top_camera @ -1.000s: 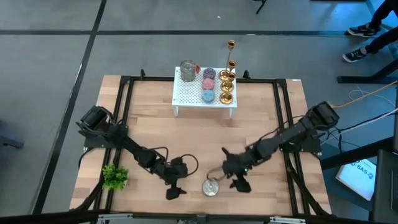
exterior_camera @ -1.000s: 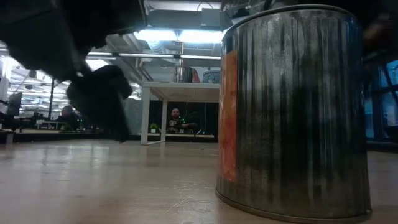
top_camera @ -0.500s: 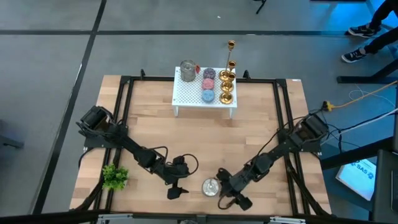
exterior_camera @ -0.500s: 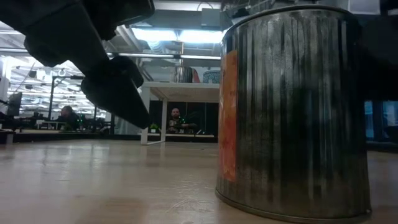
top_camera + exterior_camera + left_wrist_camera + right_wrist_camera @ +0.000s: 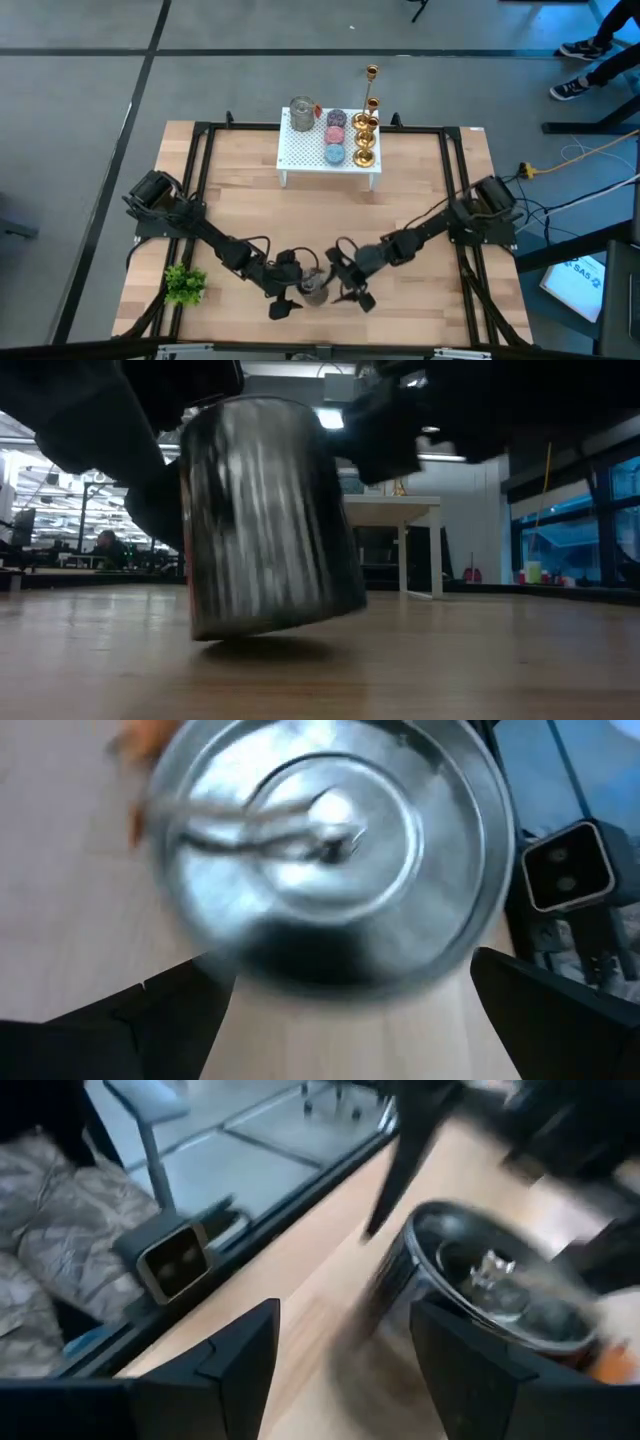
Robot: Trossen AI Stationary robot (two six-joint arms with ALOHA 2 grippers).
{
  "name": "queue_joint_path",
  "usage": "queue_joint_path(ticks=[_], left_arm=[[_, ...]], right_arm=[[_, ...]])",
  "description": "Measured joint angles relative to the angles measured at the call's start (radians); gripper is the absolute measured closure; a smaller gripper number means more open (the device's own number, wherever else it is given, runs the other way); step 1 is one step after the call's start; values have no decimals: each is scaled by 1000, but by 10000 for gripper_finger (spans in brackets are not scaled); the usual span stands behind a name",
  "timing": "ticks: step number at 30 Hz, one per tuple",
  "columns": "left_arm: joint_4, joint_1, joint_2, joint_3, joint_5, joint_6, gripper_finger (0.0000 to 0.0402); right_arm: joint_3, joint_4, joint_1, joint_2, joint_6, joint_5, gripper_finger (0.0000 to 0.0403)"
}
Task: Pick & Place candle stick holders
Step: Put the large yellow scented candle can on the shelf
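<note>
a blurred, tilted tin (image 5: pixel 314 287) sits between the open left tool (image 5: pixel 287 296) and open right tool (image 5: pixel 349 283), neither gripping it; the candle holders (image 5: pixel 365 130) stand far beyond, partly overlapping.

a silver tin (image 5: pixel 314 288) stood tilted near the table's front edge; a small green plant (image 5: pixel 184 284) sat at front left.
</note>
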Motion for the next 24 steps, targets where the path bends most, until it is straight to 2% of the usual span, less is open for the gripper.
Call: queue_joint_path(ticks=[5,8,17,24], left_arm=[[21,8,0,3,-67,14,2],[29,27,0,2,-67,46,2],[122,81,0,2,61,106,2],[151,93,0,2,29,209,2]], right_arm=[[0,43,-86,0,-20,-127,171],[0,38,-105,0,-17,-175,171],[0,5,-105,0,-16,-183,171],[0,5,-105,0,-13,-183,171]])
